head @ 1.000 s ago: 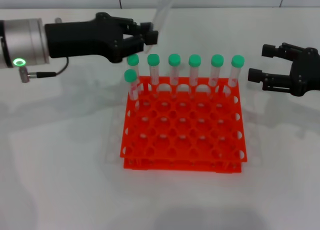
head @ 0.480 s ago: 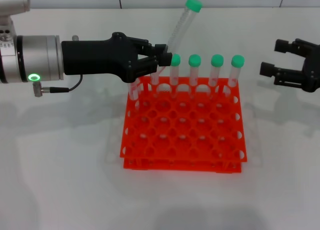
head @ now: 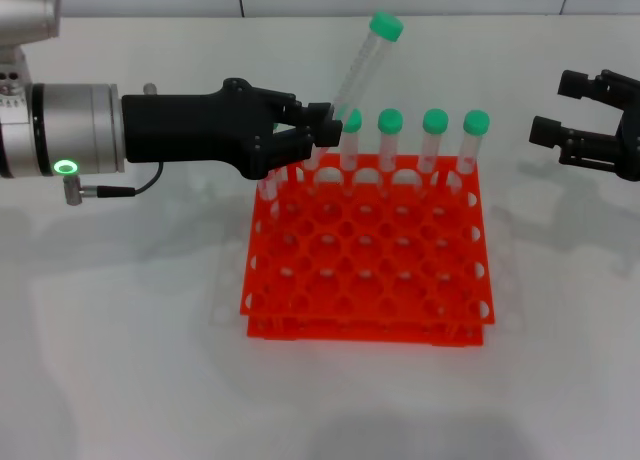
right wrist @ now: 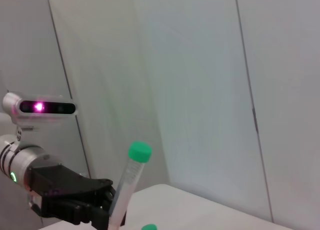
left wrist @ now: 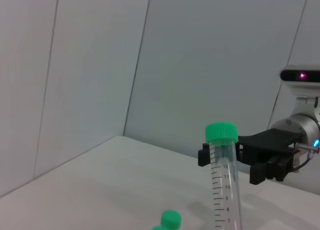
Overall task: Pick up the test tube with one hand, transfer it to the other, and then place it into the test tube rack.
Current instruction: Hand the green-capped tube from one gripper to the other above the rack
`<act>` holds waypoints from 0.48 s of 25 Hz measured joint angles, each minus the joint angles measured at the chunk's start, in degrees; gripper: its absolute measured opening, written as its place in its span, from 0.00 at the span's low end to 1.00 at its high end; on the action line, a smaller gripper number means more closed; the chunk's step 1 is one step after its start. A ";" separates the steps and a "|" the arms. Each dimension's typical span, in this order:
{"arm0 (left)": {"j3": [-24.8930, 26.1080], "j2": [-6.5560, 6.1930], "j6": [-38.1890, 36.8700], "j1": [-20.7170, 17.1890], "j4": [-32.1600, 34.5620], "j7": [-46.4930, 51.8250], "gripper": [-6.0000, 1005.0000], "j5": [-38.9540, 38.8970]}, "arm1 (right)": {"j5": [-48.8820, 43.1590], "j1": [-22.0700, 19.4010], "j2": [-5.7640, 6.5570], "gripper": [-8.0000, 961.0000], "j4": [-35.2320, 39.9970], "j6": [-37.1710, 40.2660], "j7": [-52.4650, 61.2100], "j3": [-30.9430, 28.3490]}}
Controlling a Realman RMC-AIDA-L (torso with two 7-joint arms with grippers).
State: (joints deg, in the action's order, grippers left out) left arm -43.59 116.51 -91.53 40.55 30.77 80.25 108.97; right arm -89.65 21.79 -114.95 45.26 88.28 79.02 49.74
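Above the rack's point(head: 365, 270) back row, left end effector point(head: 322, 130) clamps the tilted tube point(head: 358, 72) — its base hidden — right end effector point(head: 575, 115) spread.

The test tube point(head: 360, 62) is clear, smooth plastic with a ribbed green cap. The rack point(head: 366, 270) is glossy orange-red plastic. The left gripper point(head: 322, 126) is matt black on a brushed silver metal wrist. The table point(head: 120, 320) is smooth, matt white.
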 joint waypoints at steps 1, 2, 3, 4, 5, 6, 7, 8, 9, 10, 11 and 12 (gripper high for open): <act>-0.09 0.03 0.03 -0.05 0.00 0.00 0.20 0.01 | 0.01 0.00 0.00 0.86 0.00 0.18 0.01 0.00; -0.11 0.10 0.04 -0.17 -0.01 0.00 0.20 0.01 | 0.01 0.00 0.00 0.86 -0.03 0.38 0.01 0.00; -0.12 0.17 0.04 -0.31 -0.01 0.00 0.20 0.02 | 0.01 0.00 0.00 0.86 -0.11 0.59 0.00 -0.01; -0.12 0.23 0.03 -0.44 -0.01 0.00 0.20 0.03 | 0.01 0.00 0.00 0.86 -0.16 0.68 0.00 0.00; -0.12 0.33 0.00 -0.55 -0.02 0.00 0.20 0.04 | 0.01 0.00 0.00 0.86 -0.19 0.79 -0.02 0.01; -0.17 0.39 -0.02 -0.61 -0.02 0.00 0.20 0.04 | 0.01 0.00 -0.02 0.86 -0.20 0.85 -0.02 0.02; -0.31 0.47 -0.04 -0.68 -0.01 0.00 0.20 0.04 | 0.01 0.01 -0.04 0.86 -0.22 0.95 -0.02 0.02; -0.44 0.52 -0.04 -0.73 -0.02 -0.01 0.20 0.05 | 0.01 0.06 -0.06 0.86 -0.26 1.06 -0.02 0.02; -0.57 0.56 -0.03 -0.78 -0.07 -0.01 0.20 0.05 | 0.01 0.13 -0.07 0.86 -0.31 1.17 -0.02 0.03; -0.62 0.58 -0.03 -0.81 -0.14 -0.03 0.20 0.05 | 0.01 0.26 -0.08 0.86 -0.36 1.33 -0.02 0.14; -0.62 0.58 -0.03 -0.81 -0.14 -0.03 0.20 0.05 | 0.02 0.39 -0.09 0.86 -0.36 1.35 0.01 0.27; -0.66 0.59 -0.02 -0.84 -0.25 -0.11 0.20 0.06 | 0.02 0.57 -0.14 0.86 -0.36 1.40 0.05 0.48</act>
State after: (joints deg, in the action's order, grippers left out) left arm -44.25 117.10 -91.55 39.71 30.52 80.14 109.03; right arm -89.63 22.36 -115.09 44.91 89.68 79.07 50.23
